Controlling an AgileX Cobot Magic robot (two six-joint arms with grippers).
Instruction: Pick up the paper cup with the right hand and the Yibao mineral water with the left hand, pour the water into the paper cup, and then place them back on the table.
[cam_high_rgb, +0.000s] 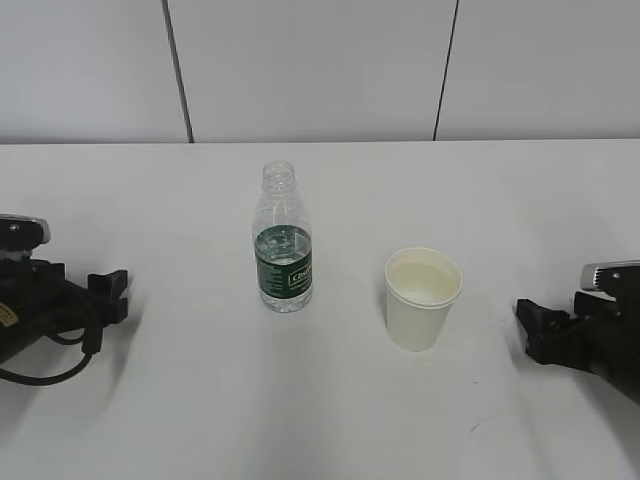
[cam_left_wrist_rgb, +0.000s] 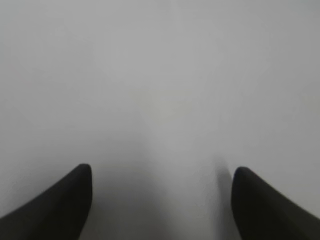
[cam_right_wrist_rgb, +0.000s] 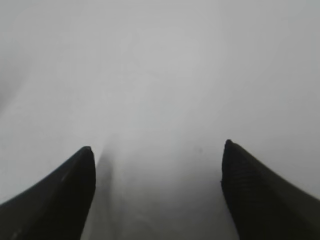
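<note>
Bottle (cam_high_rgb: 283, 245) and cup (cam_high_rgb: 422, 297) stood upright mid-worktop (cam_high_rgb: 200, 400), apart. Left tool (cam_high_rgb: 108, 296) wide, empty, well left of bottle. Right tool (cam_high_rgb: 530, 322) wide, empty, near cup's right.

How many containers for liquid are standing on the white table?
2. A clear plastic water bottle with a green label stands at the centre; a white paper cup stands apart, to its right. None looks hidden.
</note>
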